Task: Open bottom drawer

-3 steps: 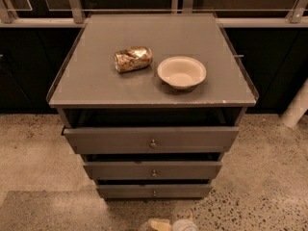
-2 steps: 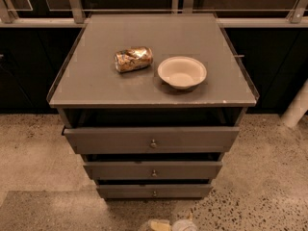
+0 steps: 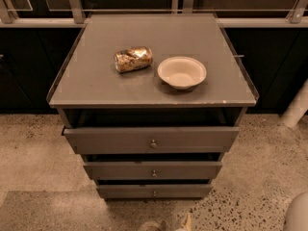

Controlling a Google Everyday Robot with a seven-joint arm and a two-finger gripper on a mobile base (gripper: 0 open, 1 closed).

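The bottom drawer (image 3: 134,191) is the lowest and narrowest of three grey fronts on the cabinet, with a tiny round knob (image 3: 154,193) at its centre. A thin dark gap shows above it. The mid-sized front (image 3: 120,170) and the widest top front (image 3: 110,139) sit above it, with dark gaps over them too. My gripper (image 3: 166,224) shows only as pale tips at the bottom edge of the view, on the floor side, just below and in front of the bottom drawer and apart from it.
On the grey cabinet top (image 3: 96,85) lie a crumpled gold-coloured can (image 3: 133,59) and a white bowl (image 3: 182,72). Speckled floor surrounds the cabinet. A white post (image 3: 296,107) stands at the right. A pale rounded part (image 3: 298,213) fills the bottom right corner.
A pale rounded part has come into view at the bottom right corner. The cabinet, drawers and gripper tips stand about as before.
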